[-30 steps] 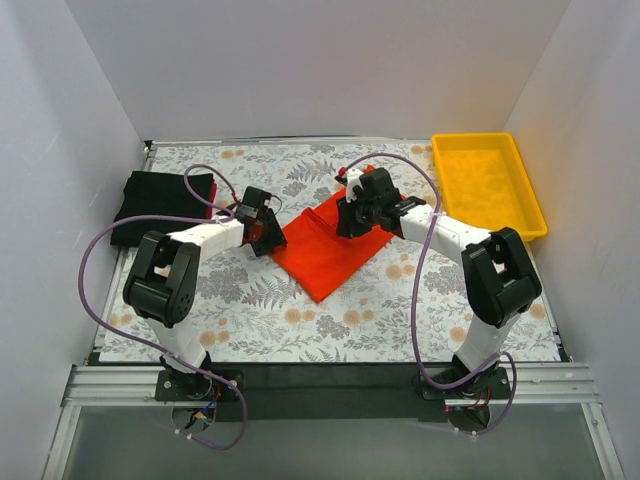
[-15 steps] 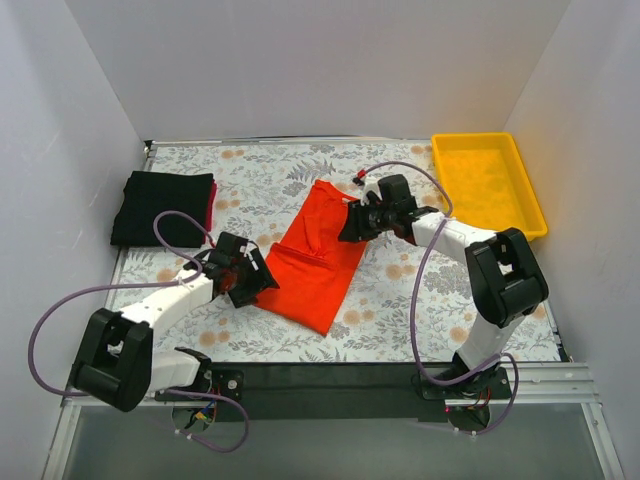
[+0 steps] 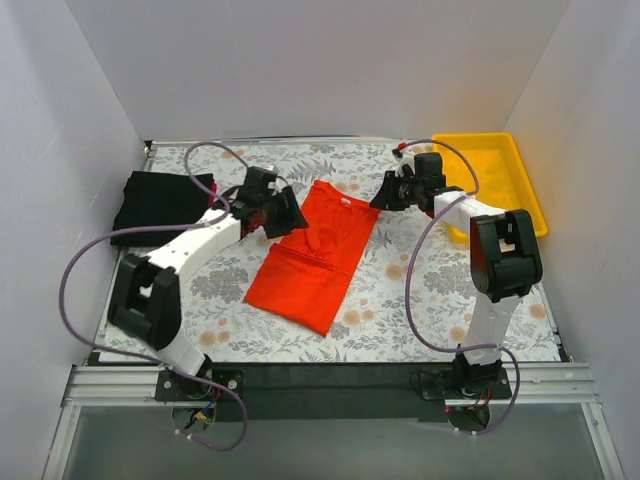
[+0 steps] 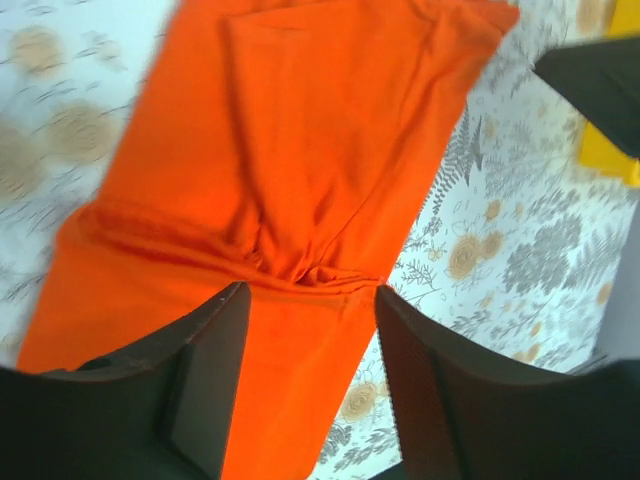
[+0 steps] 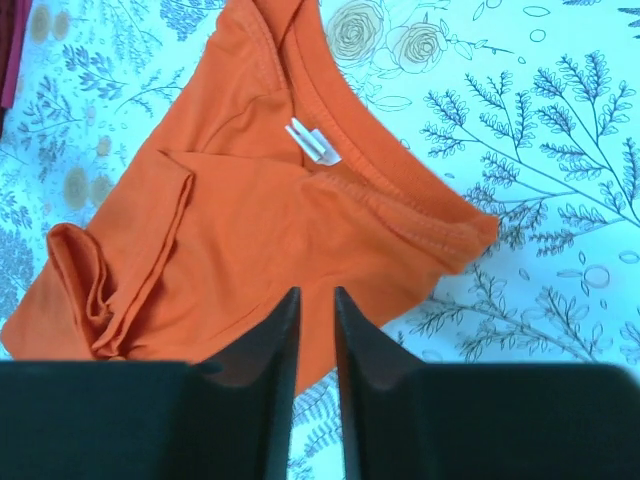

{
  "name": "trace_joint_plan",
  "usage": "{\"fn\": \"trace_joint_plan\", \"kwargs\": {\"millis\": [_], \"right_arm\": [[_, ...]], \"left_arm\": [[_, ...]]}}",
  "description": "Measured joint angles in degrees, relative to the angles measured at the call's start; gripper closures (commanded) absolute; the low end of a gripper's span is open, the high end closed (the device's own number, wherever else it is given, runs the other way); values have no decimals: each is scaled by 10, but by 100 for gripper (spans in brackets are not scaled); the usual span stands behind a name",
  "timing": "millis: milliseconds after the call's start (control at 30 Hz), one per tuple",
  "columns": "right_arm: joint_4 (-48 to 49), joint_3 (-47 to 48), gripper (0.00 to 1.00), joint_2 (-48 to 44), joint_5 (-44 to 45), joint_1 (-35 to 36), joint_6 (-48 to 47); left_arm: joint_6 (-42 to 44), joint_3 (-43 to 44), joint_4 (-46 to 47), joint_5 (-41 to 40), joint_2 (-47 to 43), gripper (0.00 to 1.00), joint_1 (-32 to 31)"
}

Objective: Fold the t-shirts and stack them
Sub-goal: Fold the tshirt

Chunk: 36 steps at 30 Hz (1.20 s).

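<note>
The bright orange-red t-shirt (image 3: 310,260) lies flat on the flowered table, folded into a long strip, with its collar at the far end. Its white neck label (image 5: 313,140) shows in the right wrist view. My left gripper (image 3: 287,215) is at the strip's far left edge; it hangs open and empty above the cloth (image 4: 300,130). My right gripper (image 3: 385,195) is just right of the collar, off the shirt (image 5: 260,220). Its jaws stand a narrow gap apart with nothing between them. A folded black t-shirt (image 3: 160,200) lies at the far left, with a dark red one (image 3: 211,196) showing at its right edge.
A yellow plastic tray (image 3: 470,138) stands at the back right, close behind my right arm. White walls close in the table on three sides. Purple cables loop from both arms.
The left gripper rose from the shirt's left edge and moved a little toward its far end. The right gripper let go of the collar end and moved back right. The shirt now lies flatter and longer.
</note>
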Motion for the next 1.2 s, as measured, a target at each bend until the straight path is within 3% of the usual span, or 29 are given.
{"fn": "trace_joint_plan", "kwargs": {"millis": [33, 333, 633, 800, 933, 1200], "right_arm": [[2, 9, 82, 15, -4, -2, 0], [6, 43, 89, 106, -25, -12, 12], [23, 80, 89, 164, -46, -54, 39], [23, 96, 89, 180, -75, -72, 53], [22, 98, 85, 181, -84, -75, 55], [17, 76, 81, 107, -79, -72, 58]], "left_arm": [[7, 22, 7, 2, 28, 59, -11], [52, 178, 26, 8, 257, 75, -97], [44, 182, 37, -5, 317, 78, -92], [29, 169, 58, -5, 314, 78, -92], [23, 171, 57, -6, 313, 70, -92], [26, 250, 5, -33, 321, 61, -94]]}}
